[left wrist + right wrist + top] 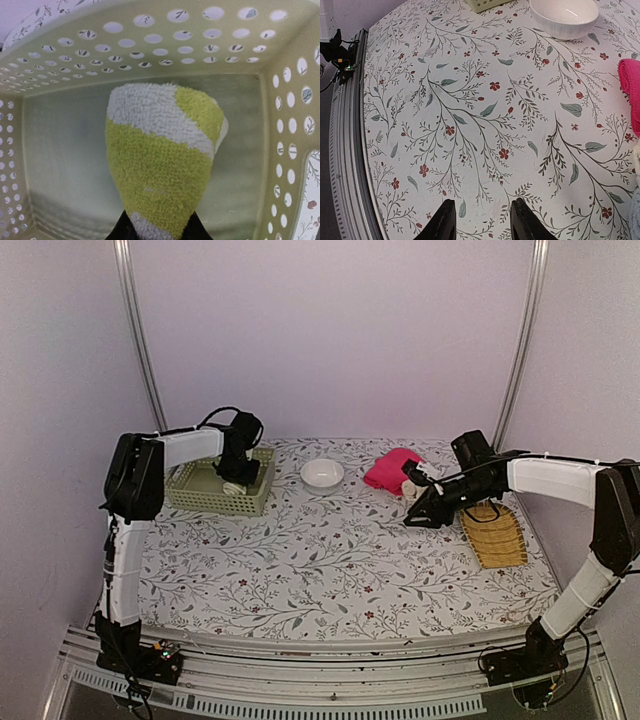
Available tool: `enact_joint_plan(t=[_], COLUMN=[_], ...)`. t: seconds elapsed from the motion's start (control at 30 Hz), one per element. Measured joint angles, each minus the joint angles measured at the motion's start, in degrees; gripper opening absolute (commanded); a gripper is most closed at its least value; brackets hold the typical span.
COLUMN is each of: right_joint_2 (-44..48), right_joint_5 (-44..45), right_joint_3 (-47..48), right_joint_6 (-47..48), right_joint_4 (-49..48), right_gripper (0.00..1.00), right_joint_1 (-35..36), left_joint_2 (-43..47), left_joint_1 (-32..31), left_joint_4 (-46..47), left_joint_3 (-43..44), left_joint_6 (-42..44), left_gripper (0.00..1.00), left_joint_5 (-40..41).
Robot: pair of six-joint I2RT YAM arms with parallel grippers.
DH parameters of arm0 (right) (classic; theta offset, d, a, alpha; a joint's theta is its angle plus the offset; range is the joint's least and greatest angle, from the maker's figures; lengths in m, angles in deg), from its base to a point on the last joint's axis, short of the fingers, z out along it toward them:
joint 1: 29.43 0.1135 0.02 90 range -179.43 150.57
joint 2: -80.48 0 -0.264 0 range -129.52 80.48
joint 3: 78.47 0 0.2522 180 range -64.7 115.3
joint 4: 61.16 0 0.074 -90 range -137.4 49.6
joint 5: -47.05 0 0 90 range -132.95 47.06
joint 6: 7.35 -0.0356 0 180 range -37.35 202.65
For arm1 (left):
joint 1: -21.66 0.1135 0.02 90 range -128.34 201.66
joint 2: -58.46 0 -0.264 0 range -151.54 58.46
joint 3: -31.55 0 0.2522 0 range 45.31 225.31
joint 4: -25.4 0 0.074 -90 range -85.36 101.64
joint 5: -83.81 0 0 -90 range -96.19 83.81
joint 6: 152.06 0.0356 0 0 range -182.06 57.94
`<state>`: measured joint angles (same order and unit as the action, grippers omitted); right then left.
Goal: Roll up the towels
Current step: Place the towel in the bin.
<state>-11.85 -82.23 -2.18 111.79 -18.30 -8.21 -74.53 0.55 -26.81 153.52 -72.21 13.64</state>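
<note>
At 10 o'clock on the worktop [330,570], inside the pale green basket [190,498]: left claw [238,480] clamped on the yellow-green-and-cream towel [160,160], which is rolled up.
Risk, judged: the roll is soft and pinched at one end only. On release it may spring loose, or the terry may snag a finger and lift out with the claw.
White bowl [322,473] at 12 o'clock, not involved.
Right claw [482,222]: jaws apart, nothing between them, hovering over the worktop.
Risk, judged: a low reach toward the pink towel [390,470] may shove the heap instead of catching an edge. The yellow woven tray [495,535] sits close, at the claw's 3 o'clock.
Positions:
- Left, wrist view: towel between the fingers, projecting toward 12 o'clock. Contact with the basket floor cannot be told.
- Right, top view: pink towel at 11 o'clock of the claw, near but not touching.
</note>
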Motion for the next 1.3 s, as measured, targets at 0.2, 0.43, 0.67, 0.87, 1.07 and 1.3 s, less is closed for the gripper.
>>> enact_joint_plan(t=[0.2,0.43,0.67,0.87,1.07,1.3], right_joint_2=[-0.8,-0.9,-1.0,-1.5,-1.6,-1.7], right_joint_5=[0.0,0.0,-0.1,-0.2,-0.2,-0.2], right_joint_3=[0.0,0.0,0.0,0.0,0.0,0.0], right_joint_6=[0.0,0.1,0.2,0.2,0.2,0.2], right_joint_4=[0.0,0.1,0.3,0.4,0.5,0.5], right_gripper=[0.4,0.4,0.4,0.4,0.4,0.4], right_joint_1=[0.0,0.0,0.0,0.0,0.0,0.0], left_joint_2=[-0.2,-0.2,-0.2,-0.2,-0.2,-0.2], left_joint_1=[0.0,-0.2,0.0,0.3,0.7,1.1], left_joint_4=[0.2,1.8,3.8,4.4,4.8,4.9], left_joint_3=[0.2,0.1,-0.4,-0.7,-1.1,-1.4], left_joint_6=[-1.0,-3.1,-4.9,-6.0,-6.3,-6.1], left_gripper=[0.0,0.0,0.0,0.06,0.17,0.27], left_joint_5=[-4.5,-11.4,-16.8,-19.9,-21.9,-23.5])
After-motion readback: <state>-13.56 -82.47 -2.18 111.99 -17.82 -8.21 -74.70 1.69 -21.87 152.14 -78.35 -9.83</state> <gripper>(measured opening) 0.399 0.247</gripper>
